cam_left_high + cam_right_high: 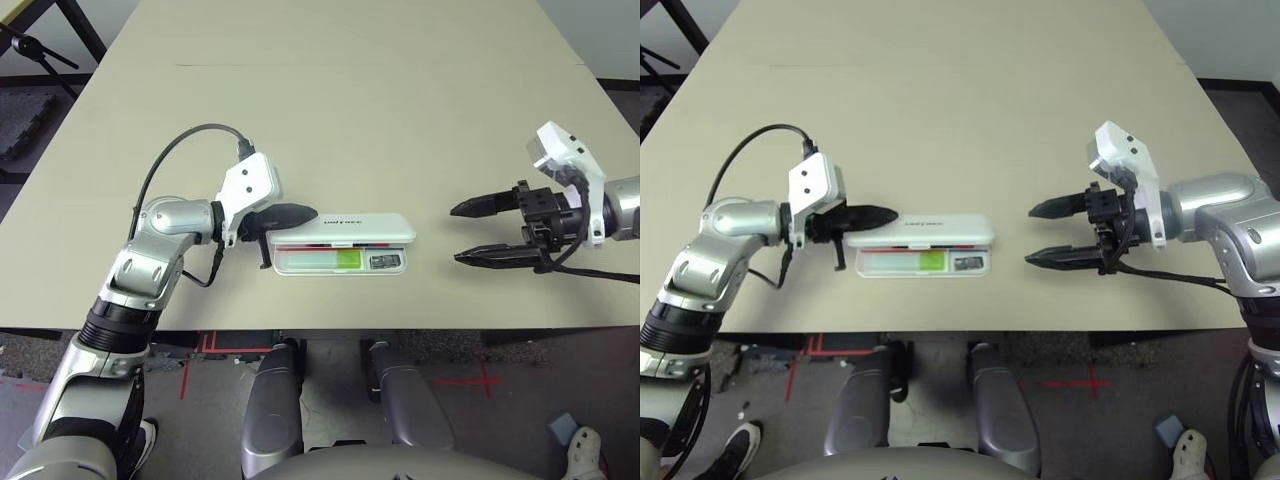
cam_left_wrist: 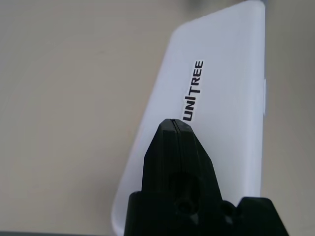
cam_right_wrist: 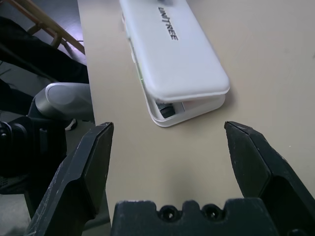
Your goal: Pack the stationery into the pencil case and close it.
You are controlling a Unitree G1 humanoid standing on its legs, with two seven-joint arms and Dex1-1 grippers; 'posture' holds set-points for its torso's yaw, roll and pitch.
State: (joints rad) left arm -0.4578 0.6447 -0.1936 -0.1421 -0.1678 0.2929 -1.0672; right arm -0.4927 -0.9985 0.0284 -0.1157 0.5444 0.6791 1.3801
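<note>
The white pencil case [image 1: 345,227] lies near the table's front edge, its "UNITREE" lid [image 2: 221,98] half lowered over the tray. Inside I see the white highlighter [image 1: 325,261] with its green cap, a tiny dark piece [image 1: 383,262], and a strip of the red marker [image 1: 330,244] under the lid. My left gripper [image 1: 300,213] is shut, with its tip resting over the lid's left end. My right gripper [image 1: 455,234] stands open a short way to the right of the case [image 3: 182,54], holding nothing.
The beige table [image 1: 350,110] stretches bare behind the case. Its front edge [image 1: 330,328] runs just below the case. A black cable [image 1: 175,150] loops from my left wrist. Dark stands [image 1: 40,50] are off the table's far left.
</note>
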